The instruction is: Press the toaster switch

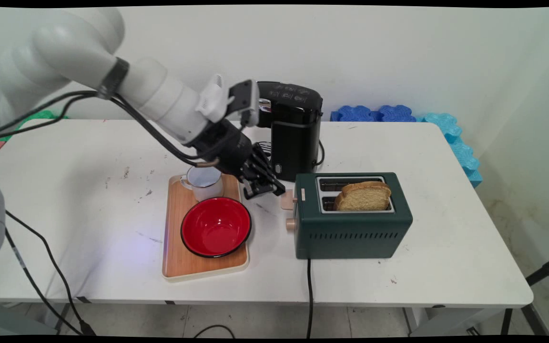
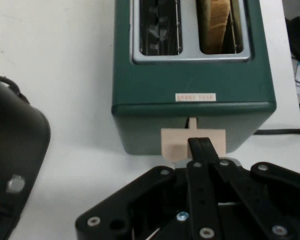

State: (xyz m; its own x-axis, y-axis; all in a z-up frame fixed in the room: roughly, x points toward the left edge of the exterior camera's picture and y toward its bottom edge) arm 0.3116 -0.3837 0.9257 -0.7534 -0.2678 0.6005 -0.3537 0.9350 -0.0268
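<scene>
Toaster (image 1: 353,216), dark green, stood on the white table (image 1: 88,214) right of a wooden tray (image 1: 175,224), its cord trailing off the near edge. One slice of bread (image 1: 364,196) sat high in the nearer slot, well proud of the top, which suggested that the carriage was up; the other slot looked empty. On the end facing the tray, the pale lever (image 2: 192,142) sat near the top of its slit, with a round knob (image 1: 290,224) below it. The gripper (image 2: 199,146) reached in low from the left, its fingers pressed together into one narrow tip that hung just above the lever, judging by the hand view. A red bowl (image 1: 216,226) and a white mug (image 1: 204,182) sat on the tray left of the hand, and a black coffee machine (image 1: 293,131) stood beyond, near the wall.
</scene>
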